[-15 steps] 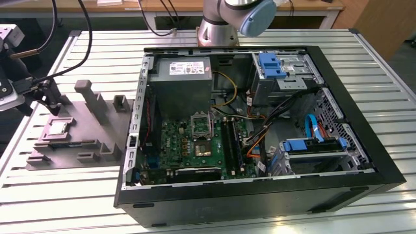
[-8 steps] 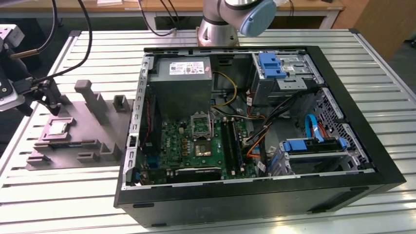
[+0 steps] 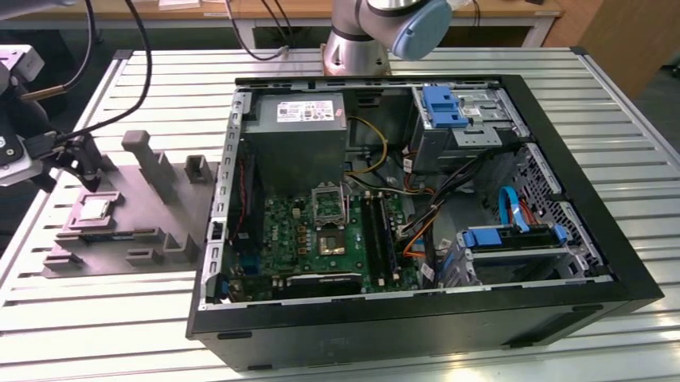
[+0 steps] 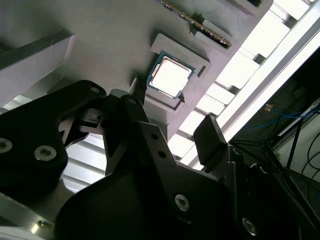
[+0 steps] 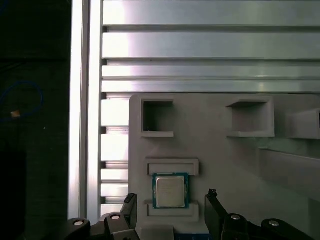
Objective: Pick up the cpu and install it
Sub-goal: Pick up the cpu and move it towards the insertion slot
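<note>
The black two-fingered gripper [image 5: 171,202] hovers with fingers spread over the small silvery square cpu [image 5: 170,190], seated in its recess in the grey moulded tray [image 5: 235,165]. Apparently not yet touching; an off-centre closing could tilt or jam the chip.

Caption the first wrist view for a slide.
Open gripper hovers above the cpu, which lies in its recess in the grey tray.

- The arm [image 3: 372,28] stands at the far edge of the table [image 3: 127,318] in the exterior view.
- The gripper [image 3: 91,173] hangs low near the table's edge at the exterior view's left, pointing down.
- In the first wrist view, its fingers [image 5: 215,212] stand well apart.
</note>
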`<state>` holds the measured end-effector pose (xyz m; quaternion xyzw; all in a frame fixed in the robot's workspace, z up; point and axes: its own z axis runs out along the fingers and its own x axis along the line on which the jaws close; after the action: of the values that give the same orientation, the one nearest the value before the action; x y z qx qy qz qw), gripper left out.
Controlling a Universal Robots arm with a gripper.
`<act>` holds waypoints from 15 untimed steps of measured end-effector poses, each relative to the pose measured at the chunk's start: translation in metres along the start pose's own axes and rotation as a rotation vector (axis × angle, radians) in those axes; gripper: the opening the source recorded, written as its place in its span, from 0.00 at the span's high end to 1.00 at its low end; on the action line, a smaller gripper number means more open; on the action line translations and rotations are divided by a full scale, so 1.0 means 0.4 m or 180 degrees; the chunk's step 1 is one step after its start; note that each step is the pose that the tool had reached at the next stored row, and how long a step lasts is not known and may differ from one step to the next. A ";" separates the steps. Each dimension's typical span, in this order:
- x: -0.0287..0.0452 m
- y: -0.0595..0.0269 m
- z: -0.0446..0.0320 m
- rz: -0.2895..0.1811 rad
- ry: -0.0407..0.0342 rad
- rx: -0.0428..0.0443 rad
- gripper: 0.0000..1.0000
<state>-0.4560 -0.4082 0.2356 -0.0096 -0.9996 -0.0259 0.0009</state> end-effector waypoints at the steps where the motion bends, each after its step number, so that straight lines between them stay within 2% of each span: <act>1: -0.001 0.000 0.005 0.0000 0.0000 0.0000 0.35; 11: -0.008 -0.003 0.050 0.0001 -0.0001 0.0000 0.35; 15: -0.008 -0.005 0.061 0.0034 -0.0002 0.0000 0.35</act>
<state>-0.4529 -0.4090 0.2112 -0.0150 -0.9996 -0.0259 0.0007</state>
